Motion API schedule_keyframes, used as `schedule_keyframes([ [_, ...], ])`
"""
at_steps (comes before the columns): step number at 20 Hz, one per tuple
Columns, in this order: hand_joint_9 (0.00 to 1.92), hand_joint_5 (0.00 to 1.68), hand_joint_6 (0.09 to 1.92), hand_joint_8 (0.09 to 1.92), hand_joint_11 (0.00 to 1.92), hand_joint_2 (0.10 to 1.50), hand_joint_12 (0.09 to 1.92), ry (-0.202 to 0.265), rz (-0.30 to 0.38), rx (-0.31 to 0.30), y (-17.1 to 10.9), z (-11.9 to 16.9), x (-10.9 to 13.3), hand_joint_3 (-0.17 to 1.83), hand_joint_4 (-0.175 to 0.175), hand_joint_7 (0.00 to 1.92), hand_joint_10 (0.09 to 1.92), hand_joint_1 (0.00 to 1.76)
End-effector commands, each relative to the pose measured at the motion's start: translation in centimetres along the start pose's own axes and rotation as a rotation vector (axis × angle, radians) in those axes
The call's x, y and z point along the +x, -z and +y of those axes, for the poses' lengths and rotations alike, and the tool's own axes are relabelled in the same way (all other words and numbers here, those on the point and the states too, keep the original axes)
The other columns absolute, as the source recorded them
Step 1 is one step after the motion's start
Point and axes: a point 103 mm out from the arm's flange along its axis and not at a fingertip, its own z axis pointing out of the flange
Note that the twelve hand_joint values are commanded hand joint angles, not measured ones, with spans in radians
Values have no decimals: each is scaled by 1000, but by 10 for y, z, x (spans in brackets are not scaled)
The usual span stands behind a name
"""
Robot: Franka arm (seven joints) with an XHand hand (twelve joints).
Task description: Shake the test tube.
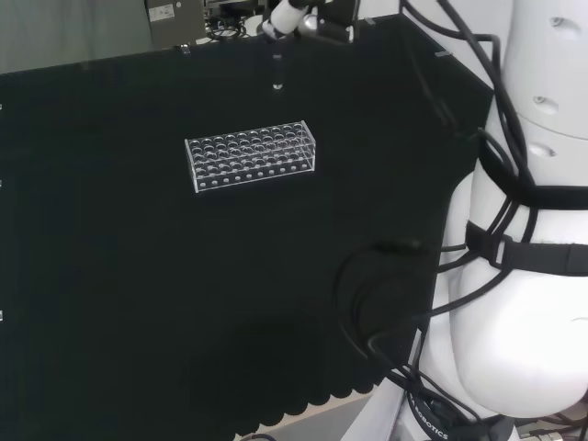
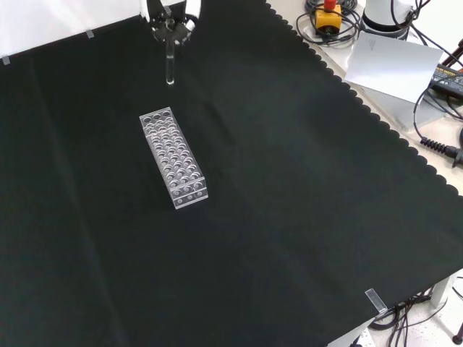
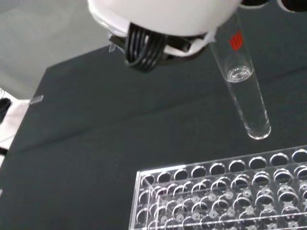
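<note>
Top of the front view: hand [image 2: 171,20] pinches the tube [image 2: 169,65] by its upper end, tube hanging straight down, clear of the rack [image 2: 173,157] below it.

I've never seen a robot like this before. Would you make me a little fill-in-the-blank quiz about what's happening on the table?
1. The hand holds a clear test ____ above the cloth.
2. The test tube hangs in the air, not in the ____.
3. The clear rack on the black cloth has ____ tubes standing in it.
4. In the wrist view the tube bears a ____ mark near its top.

Missing words: tube; rack; no; red
</note>
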Motion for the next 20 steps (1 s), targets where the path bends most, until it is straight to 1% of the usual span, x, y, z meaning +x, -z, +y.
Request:
schedule_keyframes([
  [1, 1693, 1418, 367, 424, 1292, 639, 872, 46, 89, -39, 26, -10, 15, 608, -175, 1798, 331, 1234],
  [4, 1693, 1418, 366, 423, 1292, 639, 872, 5, 62, -45, 28, -8, -2, 609, -175, 1798, 331, 1234],
  [7, 1693, 1419, 366, 423, 1292, 639, 871, -52, 16, -46, 30, -7, -28, 609, -175, 1798, 332, 1234],
  [12, 1693, 1419, 365, 422, 1292, 638, 871, -175, -64, -47, 36, -8, -81, 610, -175, 1798, 332, 1235],
  [20, 1693, 1420, 364, 421, 1292, 637, 871, -346, -151, -64, 54, -19, -151, 611, -175, 1799, 332, 1235],
])
